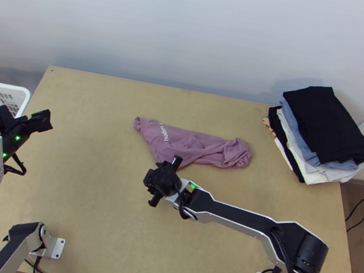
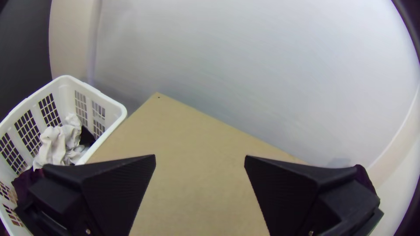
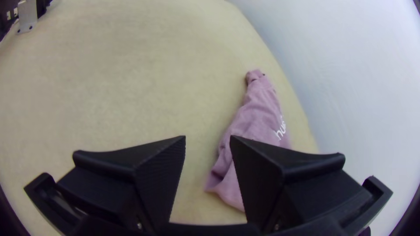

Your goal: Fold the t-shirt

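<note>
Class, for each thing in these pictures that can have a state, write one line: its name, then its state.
Mauve t-shirt: bunched lengthwise, wrinkled, not neatly folded
Garment stack: folded, piled, black piece on top
Laundry basket: upright, open-topped, holding laundry
White cloth: crumpled in the basket
Left gripper: jaws open, empty
Right gripper: jaws open, empty

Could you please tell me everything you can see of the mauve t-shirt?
The t-shirt is soft-looking mauve cloth with white lettering. It lies bunched and wrinkled on the table, stretched sideways in the top view: narrow at the left end, clumped at the right, a corner sagging toward the near edge. The open right gripper is beside that corner, not gripping it.
</note>
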Controlling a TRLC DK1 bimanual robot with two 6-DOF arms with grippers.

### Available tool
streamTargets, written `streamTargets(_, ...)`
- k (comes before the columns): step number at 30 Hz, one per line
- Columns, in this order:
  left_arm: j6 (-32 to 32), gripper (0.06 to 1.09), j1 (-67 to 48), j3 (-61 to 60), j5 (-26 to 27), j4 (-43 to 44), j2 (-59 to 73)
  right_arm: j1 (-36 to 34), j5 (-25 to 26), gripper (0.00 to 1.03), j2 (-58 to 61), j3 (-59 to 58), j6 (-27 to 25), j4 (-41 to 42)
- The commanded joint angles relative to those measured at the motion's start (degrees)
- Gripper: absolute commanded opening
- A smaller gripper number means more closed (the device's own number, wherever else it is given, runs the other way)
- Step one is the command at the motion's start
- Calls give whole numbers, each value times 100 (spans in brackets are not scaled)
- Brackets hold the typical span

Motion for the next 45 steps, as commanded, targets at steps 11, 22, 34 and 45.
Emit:
streamTargets(11,-71,104,103,-269,31,159,-74,-198,51,36,868,527,-296,380)
streamTargets(22,-53,104,112,-260,31,247,-21,-541,51,37,1132,615,-445,626)
streamTargets(34,-53,104,147,-242,31,247,-13,-699,51,35,1219,369,-454,617)
streamTargets(45,-62,104,147,-260,31,247,-4,-629,235,3,1123,-132,-823,1074)
